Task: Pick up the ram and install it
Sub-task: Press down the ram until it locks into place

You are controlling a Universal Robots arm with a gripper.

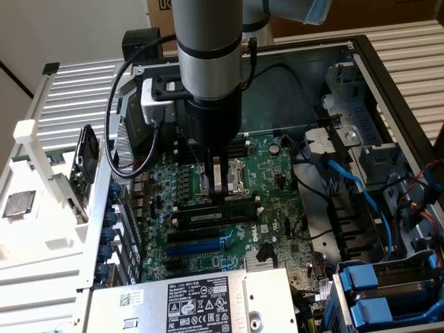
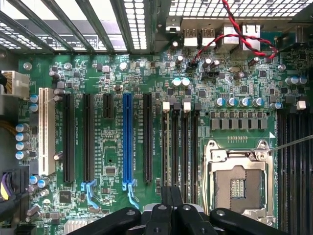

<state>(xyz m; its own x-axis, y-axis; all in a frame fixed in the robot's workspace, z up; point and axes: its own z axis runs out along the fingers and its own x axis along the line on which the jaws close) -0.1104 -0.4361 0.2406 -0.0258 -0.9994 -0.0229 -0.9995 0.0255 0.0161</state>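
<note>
The ram (image 1: 215,216) is a thin green stick with a white label. It stands on edge in a black motherboard slot, level along the slot's length. My gripper (image 1: 220,198) hangs straight down over the ram's middle with both fingers pressed together, shut, and nothing between them. The tips are at the ram's upper edge; I cannot tell whether they touch it. In the wrist view the shut fingers (image 2: 166,208) lie in line with the row of memory slots (image 2: 180,147), beside the open processor socket (image 2: 238,183).
The case lies open around the green motherboard (image 1: 277,173). A silver power supply (image 1: 201,302) is in front, with blue cables (image 1: 354,187) and blue drive bays (image 1: 374,291) at the exterior view's right. A square processor chip (image 1: 19,203) rests on the white stand at its left.
</note>
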